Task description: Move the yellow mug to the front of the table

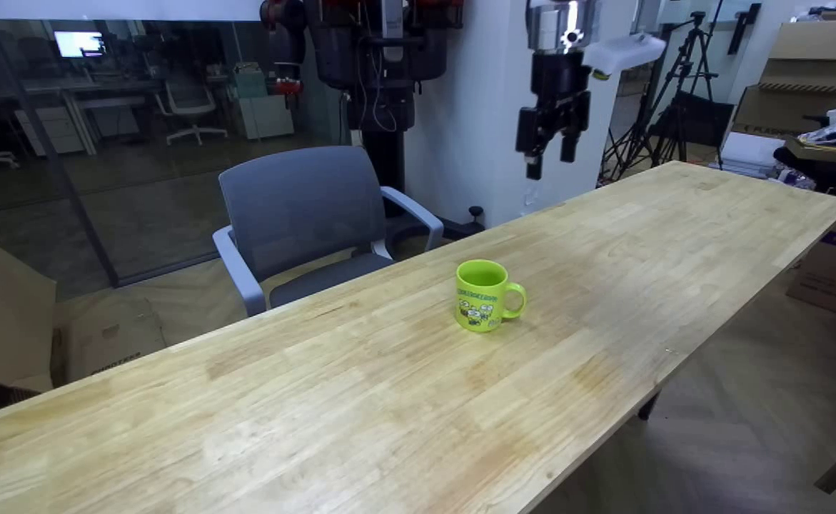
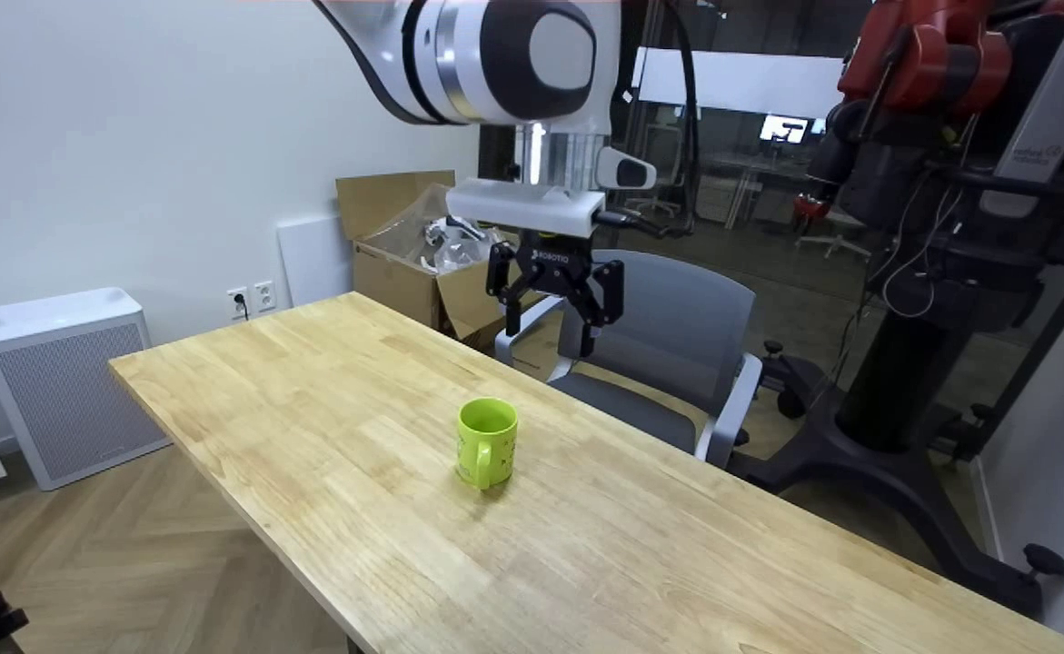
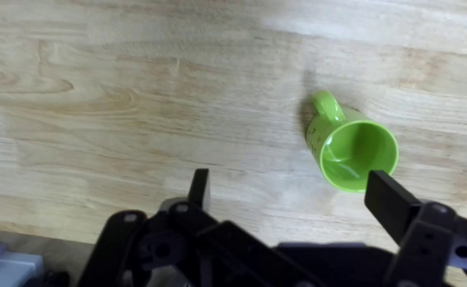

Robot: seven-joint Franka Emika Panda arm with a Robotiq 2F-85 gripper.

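Observation:
The yellow mug [image 1: 476,303] is lime-coloured and stands upright on the light wood table [image 1: 303,407]. It also shows in an exterior view [image 2: 472,450], its handle pointing towards that camera, and the table [image 2: 677,554] under it. My gripper [image 1: 552,163] hangs above the table, pointing down, apart from the mug; it also shows in an exterior view [image 2: 551,343]. In the wrist view the gripper [image 3: 289,177] is open, with nothing between its fingers. There the mug [image 3: 357,153] lies beyond the right finger, which overlaps the rim in the picture. The table [image 3: 137,131] fills the background.
A grey office chair [image 1: 303,207] stands against the table's long edge, also in an exterior view [image 2: 659,336]. A red and black robot [image 2: 899,363] stands behind it. An open cardboard box [image 2: 395,282] and a white air purifier [image 2: 77,381] stand past the table's end.

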